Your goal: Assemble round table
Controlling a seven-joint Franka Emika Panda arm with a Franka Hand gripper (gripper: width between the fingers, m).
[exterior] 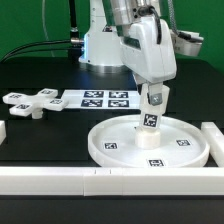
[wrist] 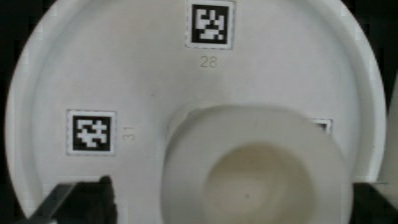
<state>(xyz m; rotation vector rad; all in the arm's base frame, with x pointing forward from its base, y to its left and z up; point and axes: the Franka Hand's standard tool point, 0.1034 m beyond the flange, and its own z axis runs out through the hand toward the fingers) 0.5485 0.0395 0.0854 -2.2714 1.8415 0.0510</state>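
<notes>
The large rimmed round disc (exterior: 110,140) lies flat on the black table, tags facing up. The short thick post (exterior: 151,122) stands leaning a little to the right near the disc's middle. My gripper (exterior: 153,100) hangs straight above it, fingers down on either side of the post's top. In the wrist view the post's hollow top (wrist: 258,165) sits between the dark fingers (wrist: 86,200), with a gap of disc (wrist: 160,70) showing beside the left one; my gripper (wrist: 231,202) is opening to let the post go. The small cross-shaped foot (exterior: 30,102) lies apart at the exterior view's left.
The marker board (exterior: 100,98) lies behind the disc, near the arm's base. Long white border bars run along the front (exterior: 100,180) and the exterior view's right (exterior: 212,140), close to the disc's rim.
</notes>
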